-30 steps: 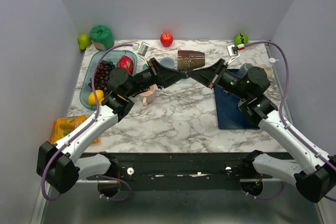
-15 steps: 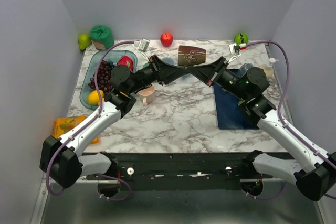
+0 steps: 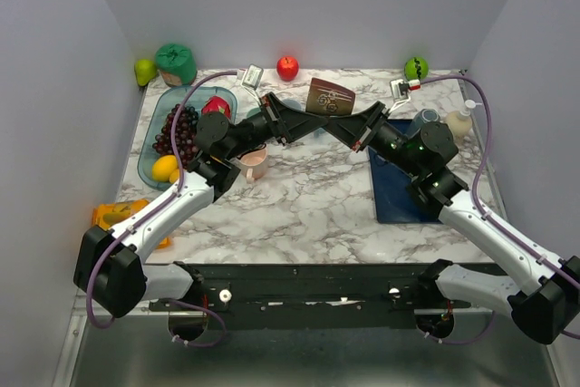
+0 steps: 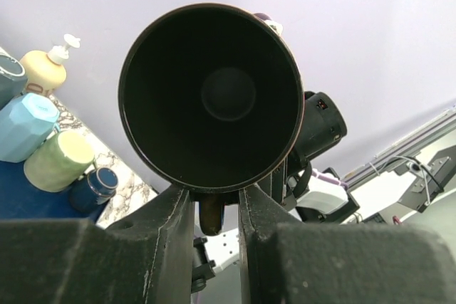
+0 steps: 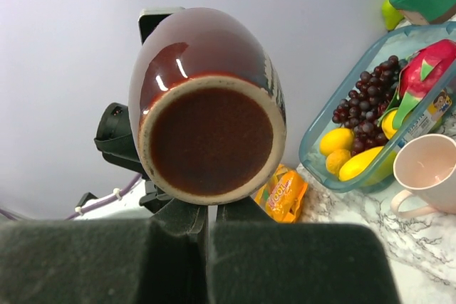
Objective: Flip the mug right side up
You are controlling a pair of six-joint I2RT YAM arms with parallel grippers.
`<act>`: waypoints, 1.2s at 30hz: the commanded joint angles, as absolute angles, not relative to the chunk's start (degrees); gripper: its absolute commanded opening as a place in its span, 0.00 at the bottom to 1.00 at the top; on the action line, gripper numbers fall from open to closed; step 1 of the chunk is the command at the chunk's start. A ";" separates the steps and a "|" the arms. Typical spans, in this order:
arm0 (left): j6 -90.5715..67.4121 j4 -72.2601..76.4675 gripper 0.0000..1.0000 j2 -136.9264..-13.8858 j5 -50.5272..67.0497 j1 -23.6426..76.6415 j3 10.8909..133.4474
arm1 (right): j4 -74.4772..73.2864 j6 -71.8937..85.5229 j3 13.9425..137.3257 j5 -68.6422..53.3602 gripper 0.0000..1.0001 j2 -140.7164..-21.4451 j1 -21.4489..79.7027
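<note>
Pale walls close in a white marble table point(image 3: 308, 197). The brown mug point(image 3: 328, 97) is not on it. I hold it in the air over the far middle, toward twelve o'clock from the table's centre, between my two arms.

My right gripper point(image 5: 211, 213) is pinched fully closed beneath the mug's base end. What it pinches is hidden, but I judge it to be the handle, and that this grip carries the weight. My left gripper point(image 4: 216, 201) stands narrow, a finger on each side of the handle point(image 4: 211, 217), which hangs at six o'clock under the rim. I cannot tell whether those fingers press it or only flank it.

What the next move turns on is that the mug lies on its side. Its long axis runs about nine to three. The dark mouth faces straight into my left wrist and the unglazed foot faces straight into my right. Both arms are equally near. I judge the task about half done: the mouth must swing up to twelve o'clock before I set the mug down, clear of the pink cup point(image 3: 255, 162) at eight o'clock.
</note>
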State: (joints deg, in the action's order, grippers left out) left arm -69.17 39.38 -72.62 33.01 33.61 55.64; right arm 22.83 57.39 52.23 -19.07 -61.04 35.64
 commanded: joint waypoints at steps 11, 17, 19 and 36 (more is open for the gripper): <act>-64.08 37.18 0.64 -68.03 29.10 34.19 53.97 | 19.42 56.69 51.06 -19.25 0.01 -59.33 37.71; -60.65 31.38 0.52 -64.78 25.41 34.10 53.35 | 19.34 56.78 51.06 -18.90 0.01 -58.71 37.71; -59.68 29.80 0.45 -63.73 24.00 34.10 53.09 | 19.25 56.78 51.06 -18.81 0.01 -58.54 37.71; -58.45 28.48 0.24 -62.93 23.99 34.10 53.08 | 20.30 57.48 50.54 -20.74 0.01 -58.45 37.71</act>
